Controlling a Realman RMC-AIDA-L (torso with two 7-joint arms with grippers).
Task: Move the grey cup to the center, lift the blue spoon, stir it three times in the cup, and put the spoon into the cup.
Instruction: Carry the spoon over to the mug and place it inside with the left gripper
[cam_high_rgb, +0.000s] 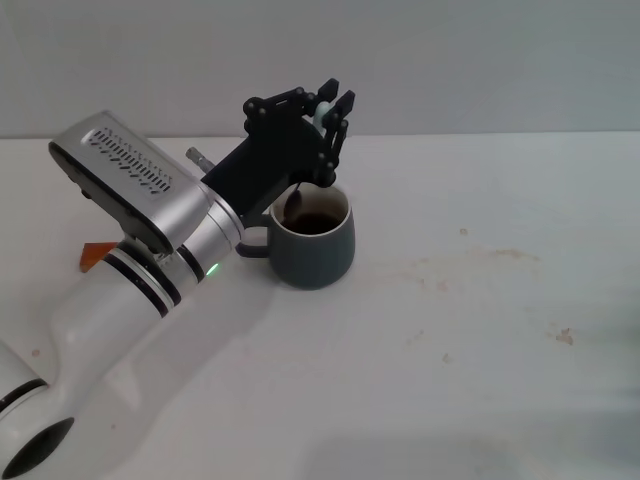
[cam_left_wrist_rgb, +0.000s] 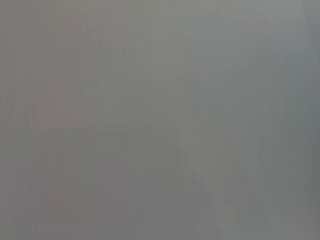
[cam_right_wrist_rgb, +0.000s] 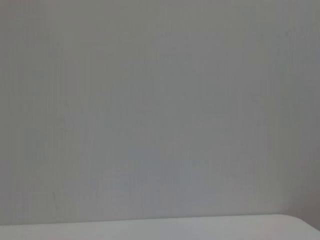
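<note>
Cup (cam_high_rgb: 315, 240) sits centre-left of frame on table (cam_high_rgb: 480, 330); spoon (cam_high_rgb: 305, 185) stands in it, gripper (cam_high_rgb: 330, 130) just above, brown block (cam_high_rgb: 92, 257) far left.

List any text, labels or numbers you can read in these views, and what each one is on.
None can be read in any view.
The grey cup, the blue spoon and the left gripper holding it carry no lettering.
The left arm's silver housing shows only vent slots, no text.
</note>
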